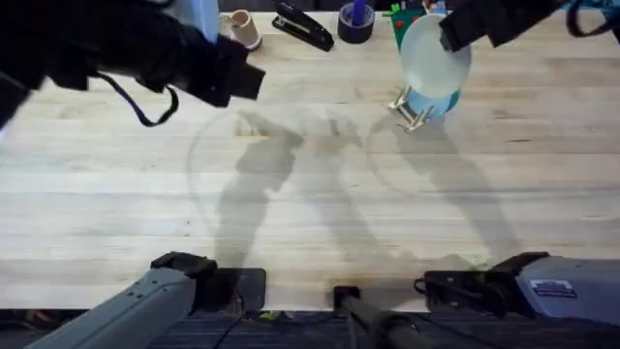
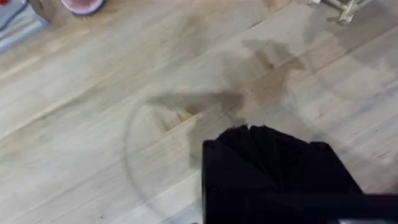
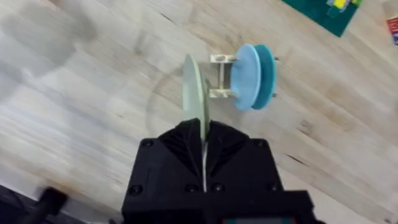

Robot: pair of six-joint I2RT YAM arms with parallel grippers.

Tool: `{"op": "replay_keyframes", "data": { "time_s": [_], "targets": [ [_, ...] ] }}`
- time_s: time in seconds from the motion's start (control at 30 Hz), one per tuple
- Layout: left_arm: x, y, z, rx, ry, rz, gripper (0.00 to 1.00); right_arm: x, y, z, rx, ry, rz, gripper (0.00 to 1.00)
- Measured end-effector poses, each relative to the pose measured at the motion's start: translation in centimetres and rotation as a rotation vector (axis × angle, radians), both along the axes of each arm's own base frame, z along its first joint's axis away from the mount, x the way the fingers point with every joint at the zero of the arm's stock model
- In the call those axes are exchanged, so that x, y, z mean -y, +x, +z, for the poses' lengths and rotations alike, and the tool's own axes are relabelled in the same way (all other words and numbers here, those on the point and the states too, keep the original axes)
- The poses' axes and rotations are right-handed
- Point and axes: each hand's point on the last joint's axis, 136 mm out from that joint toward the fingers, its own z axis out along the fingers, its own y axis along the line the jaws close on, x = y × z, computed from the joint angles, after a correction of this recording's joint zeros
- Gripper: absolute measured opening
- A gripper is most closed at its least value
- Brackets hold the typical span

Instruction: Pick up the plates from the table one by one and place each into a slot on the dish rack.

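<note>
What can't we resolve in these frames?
- Left gripper: fingers open or shut, left wrist view; its own black body covers them.
- Dish rack: free slots, overhead; the pale plate in the right gripper covers it.
- Green item at the far edge, overhead: blurred, cut off.

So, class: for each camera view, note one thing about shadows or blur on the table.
Overhead: two soft arm shadows fall on the table, and the left arm looms dark and blurred. Left wrist: a blotchy shadow lies on the planks beyond the left gripper. Right wrist: the cream plate in the right gripper looks smeared, the dish rack sharper.
</note>
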Motion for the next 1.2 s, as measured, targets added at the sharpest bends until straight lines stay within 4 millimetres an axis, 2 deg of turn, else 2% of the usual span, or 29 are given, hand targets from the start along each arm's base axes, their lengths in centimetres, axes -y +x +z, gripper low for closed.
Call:
{"op": "replay_keyframes", "data": {
  "time_s": [0.13,0.23,0.27,0.33,0.4,0.47,0.5,0.9,1.2],
  "targets": [
    [0.1,0.3,1.5,0.040,0.003,0.001,0.038,0.8,0.0,0.5,0.018,-0.049,0.008,0.028],
    [0.0,0.4,1.6,0.042,0.008,0.004,0.039,1.1,0.1,0.6,0.028,-0.070,0.012,0.028],
    [-0.1,0.3,1.6,0.041,0.010,0.005,0.072,1.2,0.1,0.7,0.030,-0.076,0.015,0.028],
    [-0.1,0.4,1.6,0.041,0.011,0.007,0.341,1.3,0.2,0.7,0.033,-0.085,0.018,0.028],
    [-0.2,0.4,1.5,0.041,0.016,0.010,0.674,1.4,0.2,0.7,0.035,-0.091,0.020,0.028],
    [-0.3,0.4,1.5,0.041,0.017,0.015,0.947,1.4,0.2,0.7,0.036,-0.095,0.023,0.028],
    [-0.3,0.4,1.5,0.041,0.017,0.015,0.980,1.4,0.2,0.7,0.036,-0.097,0.025,0.028],
    [-0.3,0.4,1.5,0.042,0.020,0.018,0.994,2.0,-0.2,0.6,0.017,-0.124,0.049,0.028],
    [-0.3,0.4,1.5,0.042,0.020,0.018,0.993,5.7,0.7,1.8,0.040,-0.126,-0.047,0.028]
  ]
}}
